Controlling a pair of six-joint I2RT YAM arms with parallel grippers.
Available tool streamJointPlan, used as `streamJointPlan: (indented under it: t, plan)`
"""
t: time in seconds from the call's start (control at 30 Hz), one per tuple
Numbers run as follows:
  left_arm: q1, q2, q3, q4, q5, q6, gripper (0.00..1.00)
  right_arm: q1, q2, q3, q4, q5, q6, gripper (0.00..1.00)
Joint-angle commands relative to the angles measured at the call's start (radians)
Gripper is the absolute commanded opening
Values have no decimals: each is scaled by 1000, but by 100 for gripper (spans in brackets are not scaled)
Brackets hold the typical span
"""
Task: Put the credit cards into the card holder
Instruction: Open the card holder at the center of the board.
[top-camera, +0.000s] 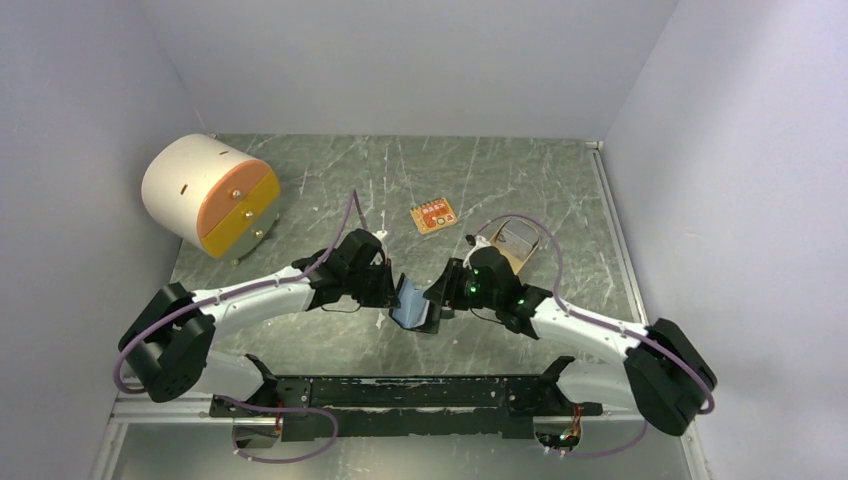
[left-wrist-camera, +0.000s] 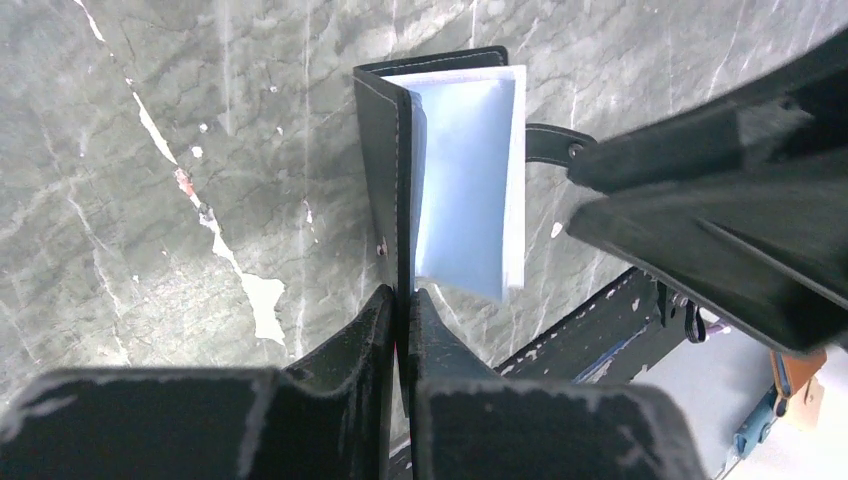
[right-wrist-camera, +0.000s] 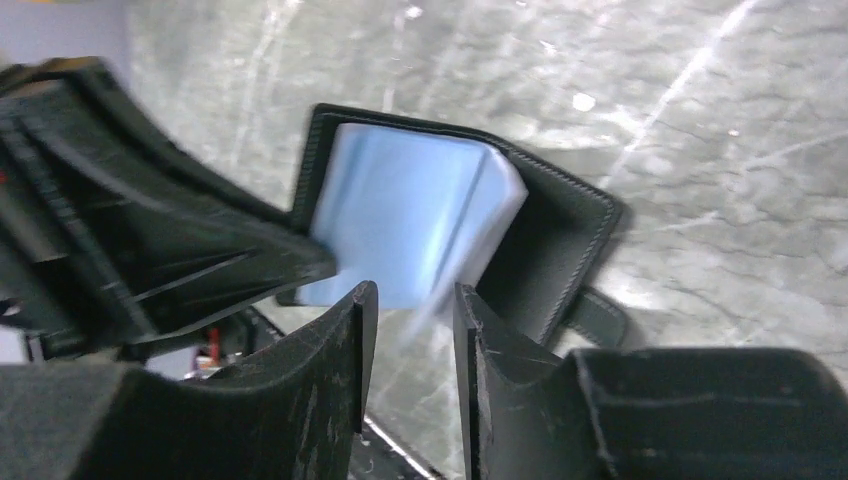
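The black base rail (top-camera: 400, 395) runs along the bottom of the top view, and both arms reach up from it to meet at the frame's centre. There the wallet (top-camera: 412, 308) hangs open between them, above the grey marbled table (top-camera: 330, 180). In the left wrist view, the left gripper (left-wrist-camera: 402, 297) rises from the bottom edge with its fingers pressed tight on the lower end of the black cover, which stands edge-on with the pale blue pockets (left-wrist-camera: 465, 180) fanned out to its right. In the right wrist view, the right gripper (right-wrist-camera: 412, 300) has its fingers a narrow gap apart. A blurred corner of a blue pocket dips into that gap, and I cannot tell whether either finger touches it. The snap tab (right-wrist-camera: 600, 315) sticks out at the right, beside the right finger. Further up the top view, right of centre, the tan tray (top-camera: 513, 262) sits just beyond the right gripper with the grey cards (top-camera: 515, 238) lying in it; their number cannot be told. A small orange board (top-camera: 433, 216) lies left of the tray. A white drum (top-camera: 205, 195) with an orange-and-yellow face stands at the upper left.
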Motion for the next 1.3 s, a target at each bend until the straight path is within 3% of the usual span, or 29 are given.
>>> streamJointPlan:
  t: [0.0, 0.33, 0.7, 0.93, 1.07, 1.27]
  plan:
    - [-15, -38, -2, 13, -60, -37, 9, 33, -90, 26, -50, 11, 43, 38]
    - [-26, -63, -37, 45, -84, -86, 9, 69, 76, 97, 5, 42, 41, 34]
    - [3, -111, -156, 122, -39, -139, 9, 72, 222, 55, -3, 124, -2, 30]
    - [67, -145, -209, 187, 39, -135, 9, 71, 236, 69, -53, 164, -23, 30]
    - [79, -129, -191, 146, 32, -90, 9, 73, 221, 84, -80, 161, -35, 30]
    - [80, -146, -182, 137, 36, -44, 9, 71, 126, 217, -217, 225, -147, 35]
